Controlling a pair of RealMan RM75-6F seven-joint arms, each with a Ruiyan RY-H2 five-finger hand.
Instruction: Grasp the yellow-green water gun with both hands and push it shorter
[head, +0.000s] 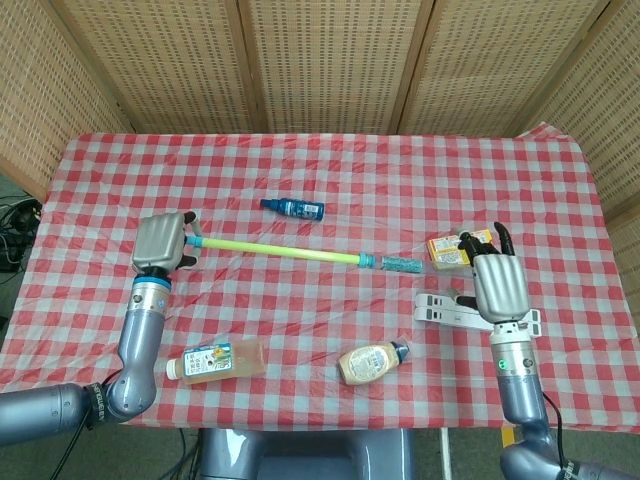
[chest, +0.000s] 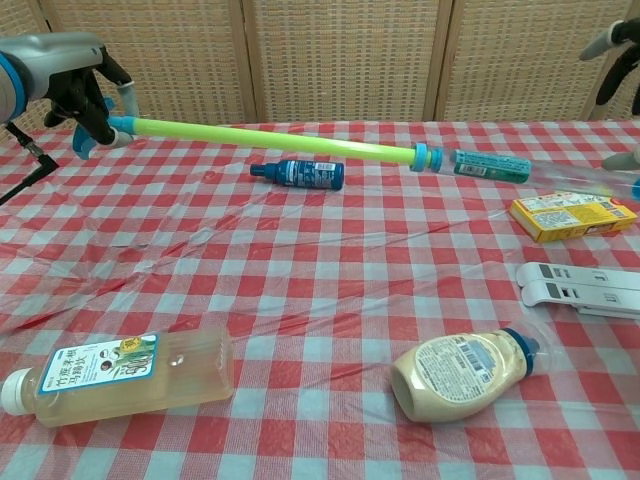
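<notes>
The water gun (head: 300, 250) has a yellow-green rod (chest: 270, 140), a blue collar and a clear barrel with a teal label (chest: 488, 165). It hangs in the air above the table, sloping down toward the right. My left hand (head: 162, 243) grips its blue handle end, seen at the top left of the chest view (chest: 62, 72). My right hand (head: 496, 282) is held level at the barrel's far tip, back toward the head camera. In the chest view its fingers (chest: 612, 40) are spread above and beside the barrel, not closed on it.
Behind the gun lies a small blue bottle (chest: 297, 173). A yellow box (chest: 572, 214) and a white folded holder (chest: 580, 290) lie near my right hand. A mayonnaise bottle (chest: 462, 372) and a tea bottle (chest: 120, 377) lie at the front edge.
</notes>
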